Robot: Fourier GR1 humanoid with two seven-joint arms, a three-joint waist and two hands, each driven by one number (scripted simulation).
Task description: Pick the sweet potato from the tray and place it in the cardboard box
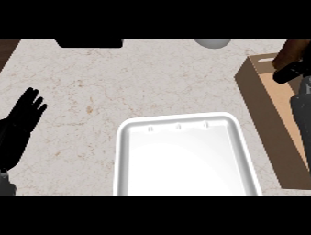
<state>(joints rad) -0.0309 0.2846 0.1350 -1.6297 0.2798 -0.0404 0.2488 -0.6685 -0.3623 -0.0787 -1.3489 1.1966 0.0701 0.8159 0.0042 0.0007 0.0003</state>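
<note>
Brown sweet potato (292, 51) sits gripped in the right hand (294, 71) fingers above the cardboard box (269, 121); left hand (19, 121) rests open beside the tray (185, 158).

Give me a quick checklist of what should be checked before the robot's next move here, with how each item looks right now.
1. White rectangular tray no longer holds the sweet potato: ok.
2. Brown sweet potato held in the right hand: ok, the hand curls at its lower end.
3. Sweet potato above the open brown cardboard box: ok, over the far end.
4. Box interior free: cannot tell, the forearm hides it.
5. Left hand out of the way: ok, open at the left edge.
</note>
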